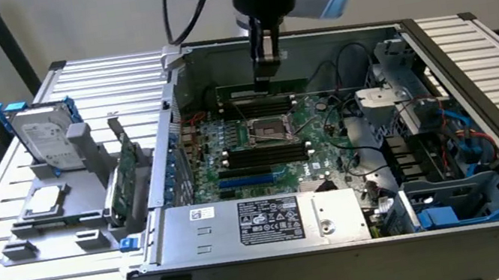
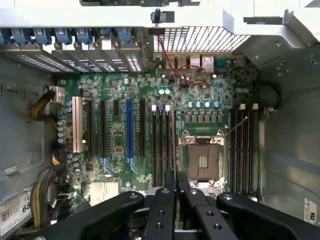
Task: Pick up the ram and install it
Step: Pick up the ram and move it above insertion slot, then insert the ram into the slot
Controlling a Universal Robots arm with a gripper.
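Motherboard (image 2: pixel 120 130), CPU socket (image 2: pixel 202 161), fingers (image 2: pixel 162 210) pressed together

an open computer case (image 1: pixel 352 264) sits beside a hard drive (image 1: pixel 46 137)

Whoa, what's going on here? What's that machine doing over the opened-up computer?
A robot arm is working inside an open computer case. Its gripper is shut on the ram, a thin green stick, holding it on edge high over the motherboard, above the memory slots on the near side of the processor socket in the exterior view. The stick does not yet sit in a slot.
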